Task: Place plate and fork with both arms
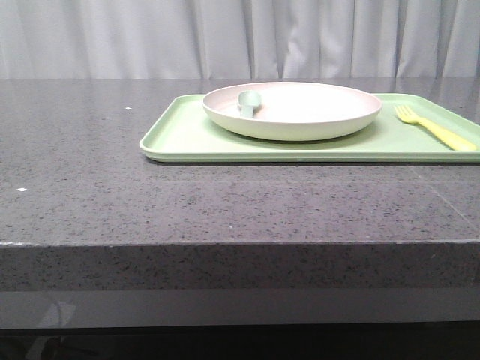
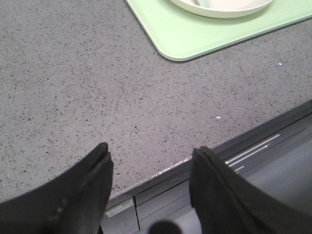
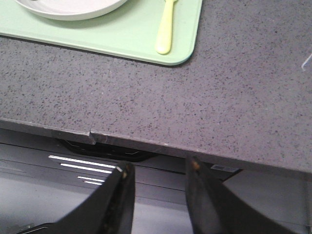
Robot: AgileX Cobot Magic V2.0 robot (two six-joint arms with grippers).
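Observation:
The off-white plate (image 1: pixel 300 109) sits on the light-green tray (image 1: pixel 187 135), left of the tray's middle, with a grey-green spoon (image 1: pixel 247 103) in it. The yellow fork (image 1: pixel 435 129) lies on the tray's right end, tines pointing away from me. The left wrist view shows the plate's near rim (image 2: pixel 219 9) and a tray corner (image 2: pixel 180 39). The right wrist view shows the fork's handle (image 3: pixel 165 29) and the plate's edge (image 3: pixel 73 9). My left gripper (image 2: pixel 151 156) is open and empty over the table's front edge. My right gripper (image 3: pixel 158 168) is open and empty, in front of the table edge.
The grey speckled table (image 1: pixel 90 165) extends left of and in front of the tray. Its front edge (image 1: pixel 240 244) runs across the front view. A grey curtain (image 1: pixel 240 37) hangs behind. Neither arm shows in the front view.

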